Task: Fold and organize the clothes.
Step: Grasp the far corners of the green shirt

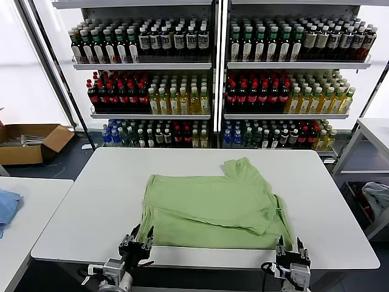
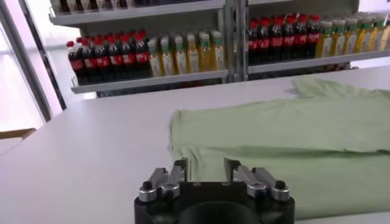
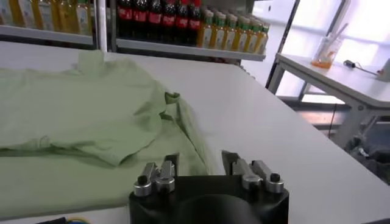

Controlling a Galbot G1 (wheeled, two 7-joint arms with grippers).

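Observation:
One piece of the clothes, a light green shirt (image 1: 213, 207), lies folded over on itself on the white table (image 1: 91, 207), plain side up, with one sleeve (image 1: 240, 167) sticking out toward the far edge. My left gripper (image 1: 137, 243) stands open at the table's near edge, just off the shirt's near left corner. My right gripper (image 1: 292, 254) stands open at the near right corner. In the left wrist view the left gripper (image 2: 206, 169) has its fingers apart, the shirt (image 2: 292, 134) lying just beyond them. In the right wrist view the right gripper (image 3: 200, 161) is spread wider before the shirt (image 3: 73, 109). Neither holds cloth.
Shelves of drink bottles (image 1: 213, 91) fill the back wall. An open cardboard box (image 1: 30, 143) sits on the floor at far left. A second table at left carries a blue cloth (image 1: 7, 207). A side table (image 1: 377, 131) and a bin (image 1: 374, 201) stand at right.

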